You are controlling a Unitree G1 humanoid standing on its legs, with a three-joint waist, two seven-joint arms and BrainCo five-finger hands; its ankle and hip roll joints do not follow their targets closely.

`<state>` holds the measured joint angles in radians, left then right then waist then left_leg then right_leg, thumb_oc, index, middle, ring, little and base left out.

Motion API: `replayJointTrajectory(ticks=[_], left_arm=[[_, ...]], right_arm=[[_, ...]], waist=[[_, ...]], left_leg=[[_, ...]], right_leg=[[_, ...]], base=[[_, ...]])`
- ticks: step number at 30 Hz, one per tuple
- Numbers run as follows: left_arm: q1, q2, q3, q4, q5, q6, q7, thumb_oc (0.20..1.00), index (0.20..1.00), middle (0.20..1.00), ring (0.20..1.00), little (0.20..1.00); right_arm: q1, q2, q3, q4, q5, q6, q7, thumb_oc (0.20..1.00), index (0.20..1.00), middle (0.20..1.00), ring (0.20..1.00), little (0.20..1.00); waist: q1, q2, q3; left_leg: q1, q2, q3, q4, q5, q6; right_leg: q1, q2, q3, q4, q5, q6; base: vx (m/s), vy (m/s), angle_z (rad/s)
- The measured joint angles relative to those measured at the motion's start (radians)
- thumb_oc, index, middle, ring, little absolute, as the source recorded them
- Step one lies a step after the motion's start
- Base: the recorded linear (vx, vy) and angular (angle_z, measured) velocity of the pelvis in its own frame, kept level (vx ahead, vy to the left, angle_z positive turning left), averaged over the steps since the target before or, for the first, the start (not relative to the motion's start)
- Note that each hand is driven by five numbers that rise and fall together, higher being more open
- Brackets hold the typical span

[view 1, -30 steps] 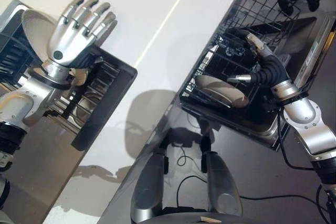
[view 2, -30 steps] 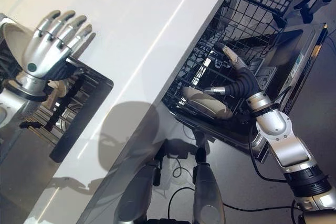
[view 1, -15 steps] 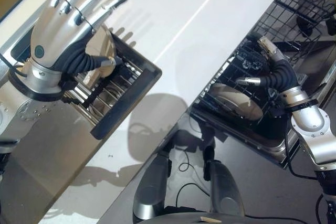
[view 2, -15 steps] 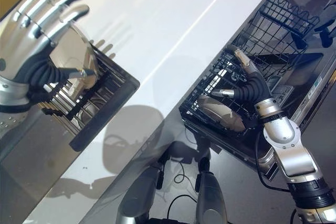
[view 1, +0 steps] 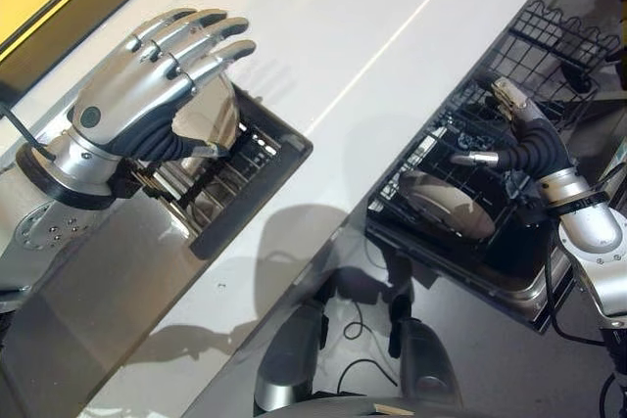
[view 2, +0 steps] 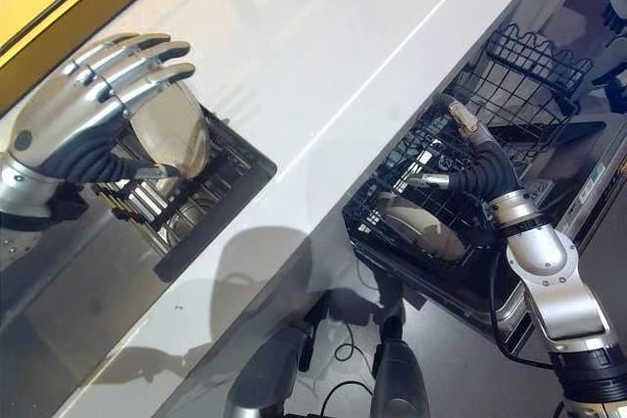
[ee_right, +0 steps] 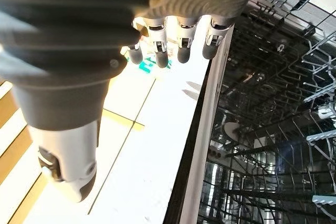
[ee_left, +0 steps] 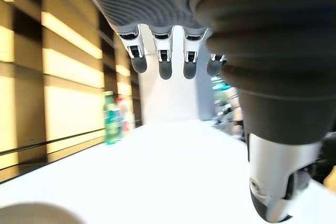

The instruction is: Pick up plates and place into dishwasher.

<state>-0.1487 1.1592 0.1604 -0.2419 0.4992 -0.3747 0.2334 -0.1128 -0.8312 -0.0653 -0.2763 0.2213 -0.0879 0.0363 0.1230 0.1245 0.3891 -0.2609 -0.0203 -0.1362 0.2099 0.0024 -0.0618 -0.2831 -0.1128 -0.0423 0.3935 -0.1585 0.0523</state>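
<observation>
**Left eye view: one plate in the dishwasher rack, another at the left hand**

Left eye view shows a long white counter (view 1: 323, 75) running across the scene, with a dark drying rack (view 1: 230, 193) sunk at its left end and the black wire dishwasher rack (view 1: 460, 183) pulled out on the right. No writing can be read on anything here; a green bottle (ee_left: 110, 124) far down the counter in the left wrist view is too blurred for its label.

A pale plate (view 1: 446, 205) lies tilted in the dishwasher rack, just below the right hand (view 1: 509, 139). That hand is open, its fingers and thumb spread above the plate and not touching it. A second plate (view 2: 171, 129) stands on edge in the drying rack. The left hand (view 1: 157, 85) is open and held over it, straight fingers reaching past the plate's upper rim, thumb at its lower side; whether it touches cannot be told.

Compared with half a second ago, the whole scene has shifted, so the camera has moved. The left hand has tipped from upright to leaning over the plate. The right hand stays spread above the plate in the dishwasher rack.
</observation>
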Motion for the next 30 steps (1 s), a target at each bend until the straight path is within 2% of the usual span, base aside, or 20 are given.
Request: replayJointTrajectory(ticks=[5, 8, 10, 12, 16, 19, 25, 30], left_arm=[[0.035, 0.002, -0.002, 0.132, 0.146, 0.086, 0.18, 1.0, 1.0, 1.0, 1.0, 1.0], [0.022, 0.009, -0.041, 0.211, 0.206, 0.146, 0.273, 1.0, 1.0, 1.0, 1.0, 1.0], [-0.001, 0.035, -0.112, 0.269, 0.23, 0.181, 0.328, 1.0, 1.0, 1.0, 1.0, 1.0], [-0.074, 0.045, -0.227, 0.368, 0.234, 0.216, 0.384, 1.0, 1.0, 1.0, 1.0, 1.0], [-0.175, 0.048, -0.331, 0.42, 0.233, 0.266, 0.468, 1.0, 1.0, 1.0, 1.0, 1.0], [-0.236, 0.048, -0.384, 0.453, 0.233, 0.309, 0.529, 1.0, 1.0, 1.0, 1.0, 1.0], [-0.299, 0.04, -0.399, 0.494, 0.234, 0.392, 0.657, 1.0, 1.0, 1.0, 1.0, 1.0], [-0.34, 0.025, -0.401, 0.534, 0.215, 0.527, 0.79, 1.0, 1.0, 1.0, 1.0, 1.0]], right_arm=[[-0.004, -0.013, 0.008, 0.002, 0.005, -0.007, -0.001, 1.0, 1.0, 1.0, 1.0, 1.0], [-0.018, -0.023, 0.061, 0.005, 0.005, -0.009, -0.002, 1.0, 1.0, 1.0, 1.0, 1.0], [-0.049, -0.038, 0.106, 0.014, 0.005, -0.01, -0.004, 1.0, 1.0, 1.0, 1.0, 1.0], [-0.101, -0.049, 0.152, 0.031, 0.005, -0.01, -0.015, 1.0, 1.0, 1.0, 1.0, 1.0], [-0.144, -0.049, 0.175, 0.049, 0.005, -0.01, -0.019, 1.0, 1.0, 1.0, 1.0, 1.0], [-0.179, -0.047, 0.2, 0.051, 0.005, -0.01, -0.019, 1.0, 1.0, 1.0, 1.0, 1.0], [-0.209, -0.046, 0.225, 0.053, 0.003, -0.005, -0.018, 1.0, 1.0, 1.0, 1.0, 1.0], [-0.228, -0.04, 0.241, 0.053, -0.006, 0.008, -0.018, 1.0, 1.0, 1.0, 1.0, 1.0]], waist=[[0.0, -0.001, -0.001], [-0.004, -0.001, -0.001], [-0.013, -0.004, 0.001], [-0.025, -0.008, 0.003], [-0.033, -0.04, 0.023], [-0.06, -0.048, 0.031], [-0.067, -0.058, 0.066], [-0.066, -0.059, 0.084]], left_leg=[[-0.033, -0.002, 0.007, 0.007, 0.001, 0.001], [-0.042, -0.003, 0.015, 0.009, 0.002, 0.002], [-0.051, -0.006, 0.022, 0.015, 0.002, 0.002], [-0.06, -0.008, 0.028, 0.022, 0.001, 0.002], [-0.077, -0.003, 0.055, 0.032, 0.001, 0.001], [-0.112, -0.003, 0.058, 0.047, 0.001, 0.002], [-0.129, -0.001, 0.076, 0.054, 0.001, 0.002], [-0.136, 0.001, 0.079, 0.061, -0.001, 0.002]], right_leg=[[-0.04, -0.002, 0.006, 0.016, -0.002, 0.0], [-0.054, -0.003, 0.011, 0.024, -0.002, 0.001], [-0.068, 0.0, 0.019, 0.032, -0.002, 0.001], [-0.082, 0.001, 0.028, 0.044, -0.002, 0.001], [-0.12, 0.004, 0.052, 0.062, -0.003, 0.006], [-0.151, 0.007, 0.057, 0.068, 0.007, 0.003], [-0.177, 0.016, 0.074, 0.077, 0.014, 0.003], [-0.183, 0.021, 0.082, 0.076, 0.018, 0.003]], base=[[0.0, 0.072, -0.02], [0.01, 0.079, -0.05], [0.0, 0.095, -0.09], [0.0, 0.093, -0.11], [0.01, 0.075, -0.2], [0.02, 0.063, -0.06], [0.01, 0.042, -0.08], [0.02, 0.036, -0.04]])
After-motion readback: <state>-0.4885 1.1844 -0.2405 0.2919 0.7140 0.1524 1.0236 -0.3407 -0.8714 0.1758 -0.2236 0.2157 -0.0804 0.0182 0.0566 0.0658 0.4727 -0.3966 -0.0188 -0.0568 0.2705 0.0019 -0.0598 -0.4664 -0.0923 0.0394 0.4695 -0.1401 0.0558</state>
